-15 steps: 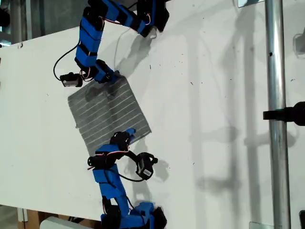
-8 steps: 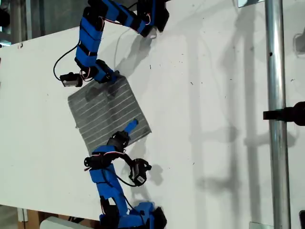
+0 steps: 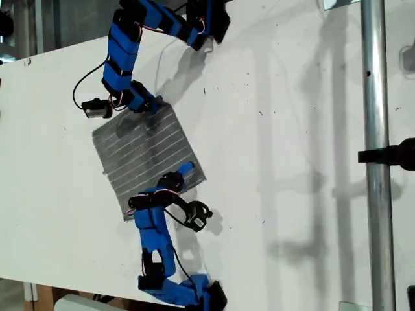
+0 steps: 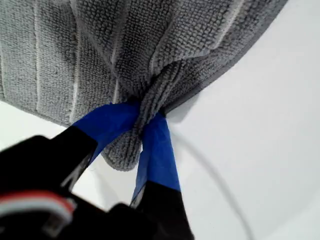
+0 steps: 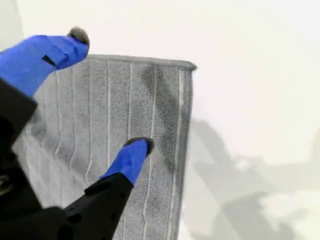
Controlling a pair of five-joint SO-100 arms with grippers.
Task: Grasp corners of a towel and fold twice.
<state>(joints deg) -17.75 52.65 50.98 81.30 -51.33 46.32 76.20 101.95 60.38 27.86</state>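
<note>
The grey striped towel (image 3: 146,152) lies flat on the white table (image 3: 292,129), towards the exterior view's left. My first gripper (image 3: 155,105) is at the towel's upper corner in the exterior view. In the first wrist view it (image 4: 142,117) is shut on that corner, and the cloth (image 4: 150,45) bunches between the blue fingers. My second gripper (image 3: 183,173) hovers over the towel near its lower right corner in the exterior view. It (image 5: 109,92) stands open above the striped cloth (image 5: 165,110), with a corner (image 5: 190,65) lying free just beyond its fingertips.
A vertical metal pole (image 3: 375,155) with a black clamp (image 3: 392,155) stands at the exterior view's right. The table's edge runs along the exterior view's upper left and bottom. Black cables hang from both arms near the towel.
The second arm has swung further over the towel's lower right corner, with its jaws open. The first arm and the towel have stayed put.
</note>
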